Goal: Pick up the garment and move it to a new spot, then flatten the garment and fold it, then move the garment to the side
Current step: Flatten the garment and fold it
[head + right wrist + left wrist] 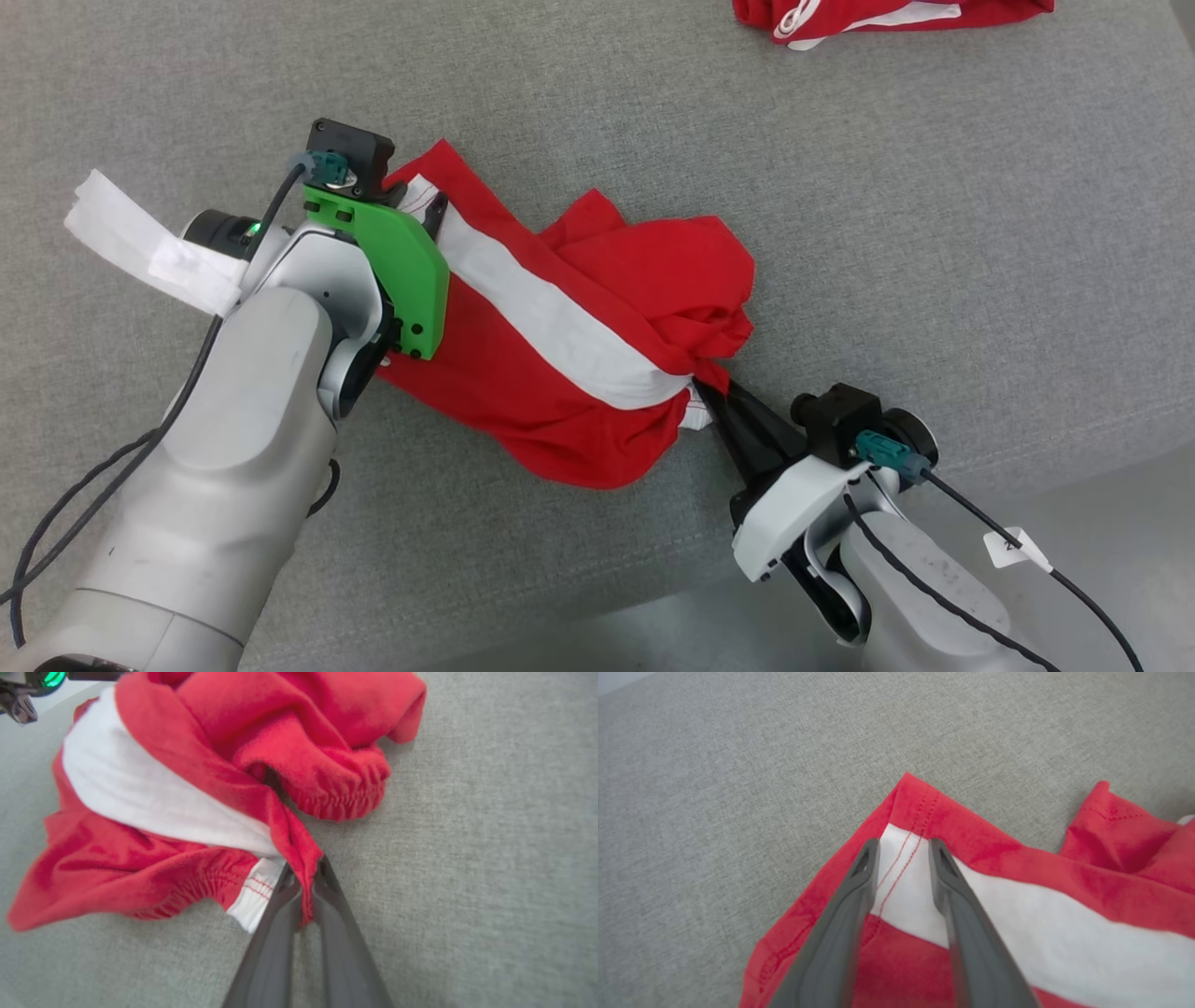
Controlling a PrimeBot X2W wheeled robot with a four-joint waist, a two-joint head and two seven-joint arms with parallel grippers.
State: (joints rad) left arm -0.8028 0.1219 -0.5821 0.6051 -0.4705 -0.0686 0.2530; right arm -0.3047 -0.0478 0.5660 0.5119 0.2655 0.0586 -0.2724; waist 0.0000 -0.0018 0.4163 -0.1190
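A red garment with a broad white stripe lies crumpled on the grey cloth table. My left gripper is at its far-left hem corner. In the left wrist view its two fingers stand apart, straddling the white stripe of the garment beside the red stitching, pressed down on the cloth. My right gripper is shut on the garment's right end. The right wrist view shows a red fold of the garment pinched between its tips, next to the gathered waistband.
A second red and white garment lies at the table's far right edge. The table's front edge runs diagonally at lower right, with pale floor beyond it. A white paper tag hangs from my left wrist.
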